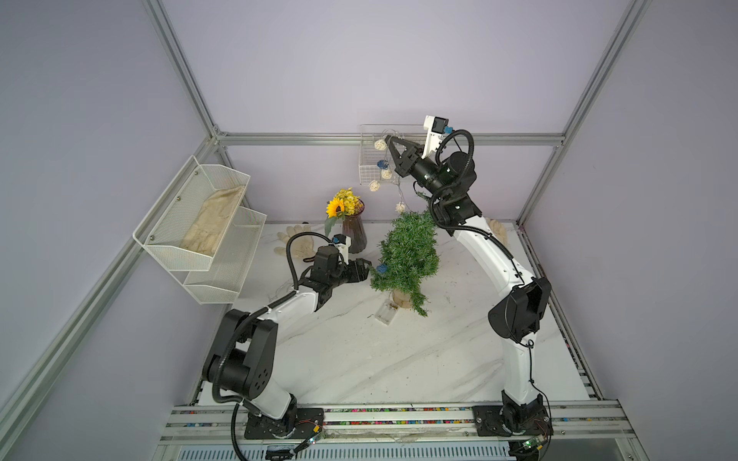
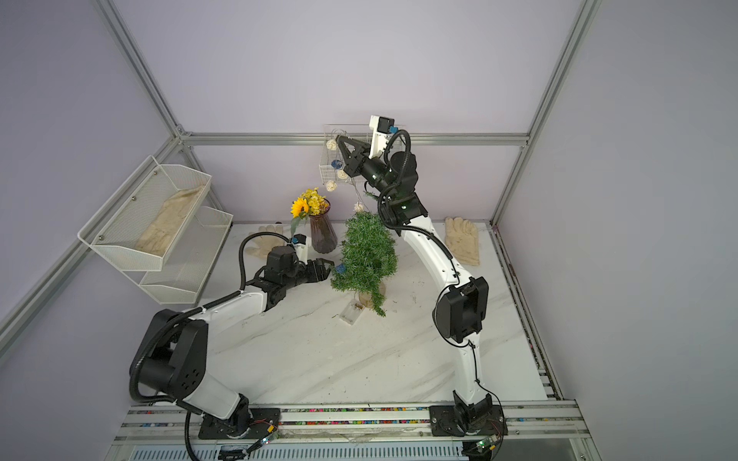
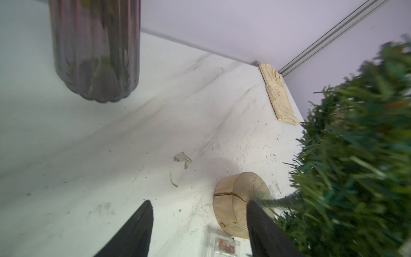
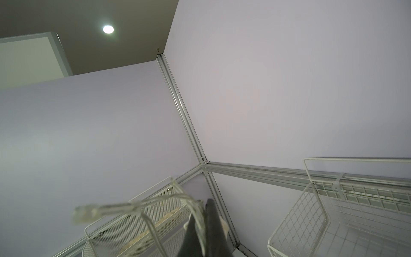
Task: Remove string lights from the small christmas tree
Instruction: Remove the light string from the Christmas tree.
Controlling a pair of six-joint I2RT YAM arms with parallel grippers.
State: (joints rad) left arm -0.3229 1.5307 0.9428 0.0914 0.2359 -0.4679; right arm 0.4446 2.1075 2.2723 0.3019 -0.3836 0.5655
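**A:** Top views first. Where are the string lights point(image 1: 374, 184)?

**B:** In both top views a run of cream and blue balls hangs from the right tool point(image 1: 389, 139). That tool is raised high in front of the wire basket point(image 1: 365, 175) on the back wall. The wire trails down to the top of the small christmas tree point(image 1: 407, 255). One blue ball point(image 1: 382, 268) sits at the tree's edge on the left arm's side. The clear battery box point(image 1: 386, 312) lies on the worktop point(image 1: 359, 359), just beside the tan base point(image 1: 401, 298).

**A:** And the left tool point(image 1: 368, 268)?

**B:** It is low, just beside that blue ball and near the vase point(image 1: 353, 235).

**A:** What does the left wrist view show?

**B:** The left tool's fingers point(image 3: 142, 222) stand wide apart with nothing between them. Past them are the base, the battery box and the green branches. The vase is well apart from these, and a glove point(image 3: 278, 93) lies in the far corner.

**A:** And the right wrist view?

**B:** The right tool's dark fingers point(image 4: 211, 213) are closed together, with pale wire looped at the tips. The wire is blurred, but it seems to be pinched between them. Behind are the wire basket and a mesh shelf point(image 4: 138, 224).
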